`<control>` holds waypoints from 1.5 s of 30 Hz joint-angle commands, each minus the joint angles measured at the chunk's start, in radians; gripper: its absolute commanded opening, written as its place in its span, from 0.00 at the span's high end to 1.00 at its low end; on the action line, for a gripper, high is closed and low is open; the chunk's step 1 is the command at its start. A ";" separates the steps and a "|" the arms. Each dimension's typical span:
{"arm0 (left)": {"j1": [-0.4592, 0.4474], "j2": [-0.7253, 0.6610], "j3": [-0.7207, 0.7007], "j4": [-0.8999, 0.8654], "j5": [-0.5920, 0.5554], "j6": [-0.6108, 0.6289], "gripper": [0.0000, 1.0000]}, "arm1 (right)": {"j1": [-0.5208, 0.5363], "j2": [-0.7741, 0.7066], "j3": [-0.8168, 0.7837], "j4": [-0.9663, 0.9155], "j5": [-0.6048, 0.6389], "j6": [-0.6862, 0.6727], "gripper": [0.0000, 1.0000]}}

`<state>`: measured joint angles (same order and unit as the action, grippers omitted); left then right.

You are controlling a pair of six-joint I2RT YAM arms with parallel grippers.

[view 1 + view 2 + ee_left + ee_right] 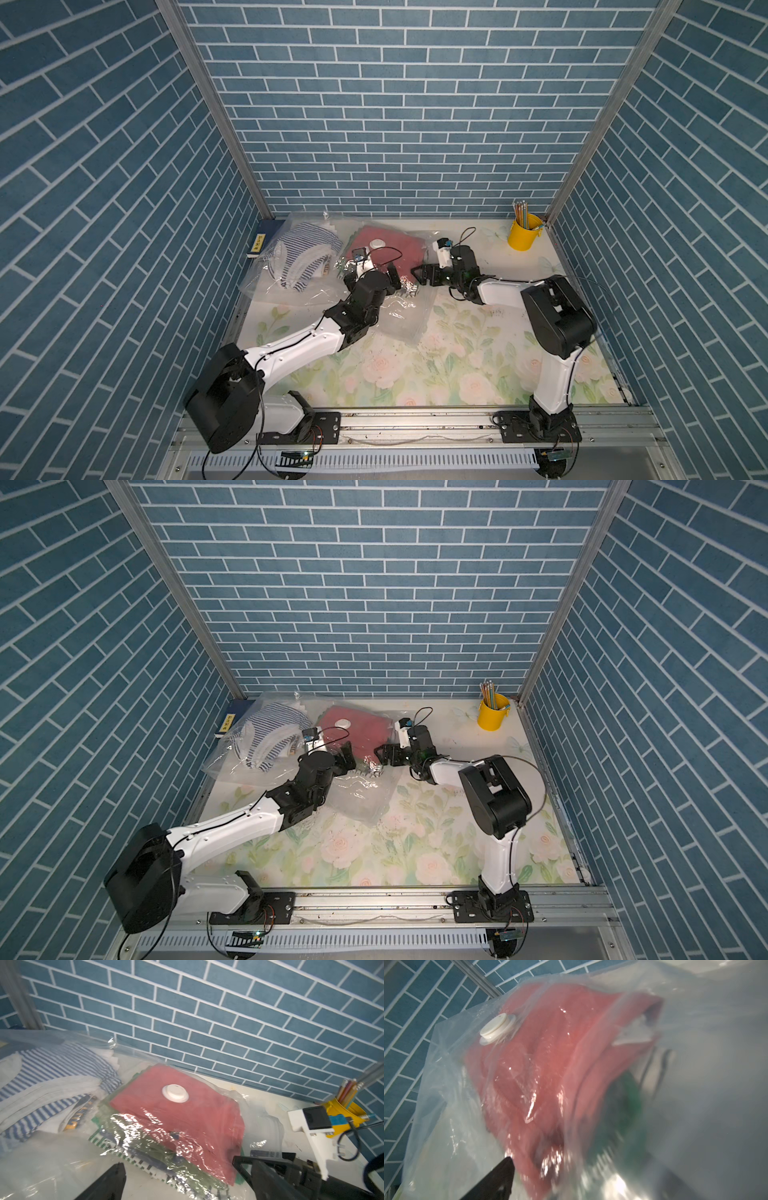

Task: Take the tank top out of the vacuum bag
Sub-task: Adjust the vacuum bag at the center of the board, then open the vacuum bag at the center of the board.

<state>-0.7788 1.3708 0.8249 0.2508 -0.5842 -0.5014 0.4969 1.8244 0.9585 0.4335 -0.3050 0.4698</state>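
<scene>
The clear vacuum bag [401, 322] with a white valve [377, 244] lies mid-table, its mouth toward me. Inside it, a folded red garment [187, 1109] lies over a green-and-white patterned piece [158, 1157]; I cannot tell which one is the tank top. My left gripper [372, 272] stands open at the bag's near side, its fingers [108, 1180] spread over the crinkled plastic. My right gripper [417, 276] reaches in from the right and is open. One of its fingers [500, 1178] shows, while the other is hidden behind blurred plastic. Neither gripper holds anything.
A second clear bag [286, 286] holding a blue-and-white striped garment [303, 249] lies at the back left, over a blue book [266, 239]. A yellow cup of pencils [523, 235] stands in the back right corner. Brick-patterned walls close three sides.
</scene>
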 commanded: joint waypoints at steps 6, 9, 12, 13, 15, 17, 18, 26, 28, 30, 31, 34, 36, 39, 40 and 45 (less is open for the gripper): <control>-0.140 0.245 0.294 -0.157 -0.009 0.288 0.00 | -0.161 -0.348 -0.345 0.023 0.129 0.093 0.01; -0.180 0.355 0.413 -0.230 -0.009 0.349 0.00 | -0.194 -0.434 -0.403 -0.063 0.182 0.088 0.00; -0.204 0.459 0.519 -0.307 -0.017 0.391 0.00 | -0.226 -0.487 -0.456 -0.078 0.184 0.046 0.01; -0.211 0.485 0.547 -0.329 -0.031 0.406 0.00 | -0.232 -0.496 -0.466 -0.082 0.185 0.041 0.01; -0.221 0.557 0.606 -0.379 -0.067 0.433 0.00 | -0.246 -0.508 -0.481 -0.088 0.186 0.040 0.00; -0.223 0.613 0.645 -0.409 -0.095 0.453 0.00 | -0.252 -0.514 -0.487 -0.088 0.187 0.040 0.01; -0.223 0.636 0.654 -0.409 -0.112 0.460 0.00 | -0.252 -0.514 -0.488 -0.086 0.188 0.041 0.01; -0.218 0.775 0.746 -0.509 -0.299 0.422 0.07 | -0.252 -0.511 -0.493 -0.062 0.177 0.061 0.06; -0.216 0.763 0.741 -0.510 -0.304 0.393 0.29 | -0.253 -0.511 -0.494 -0.047 0.157 0.074 0.06; -0.215 0.726 0.716 -0.478 -0.299 0.372 0.59 | -0.252 -0.512 -0.498 -0.026 0.133 0.097 0.07; -0.214 0.706 0.701 -0.462 -0.292 0.365 0.72 | -0.253 -0.513 -0.500 -0.011 0.119 0.109 0.07; -0.204 0.639 0.658 -0.421 -0.245 0.321 1.00 | -0.253 -0.517 -0.509 0.042 0.076 0.156 0.08; -0.194 0.586 0.623 -0.395 -0.210 0.285 1.00 | -0.250 -0.521 -0.508 0.072 0.050 0.187 0.09; -0.188 0.498 0.557 -0.345 -0.176 0.238 1.00 | -0.240 -0.526 -0.501 0.107 0.026 0.224 0.10; -0.186 0.466 0.534 -0.330 -0.168 0.224 1.00 | -0.234 -0.525 -0.494 0.116 0.022 0.232 0.10; -0.167 0.338 0.460 -0.301 -0.116 0.148 1.00 | -0.187 -0.470 -0.445 0.177 -0.006 0.273 0.11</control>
<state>-0.9546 1.7565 1.3174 -0.0887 -0.7422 -0.2806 0.2878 1.3304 0.4694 0.5323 -0.2729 0.6865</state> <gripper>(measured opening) 0.052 0.893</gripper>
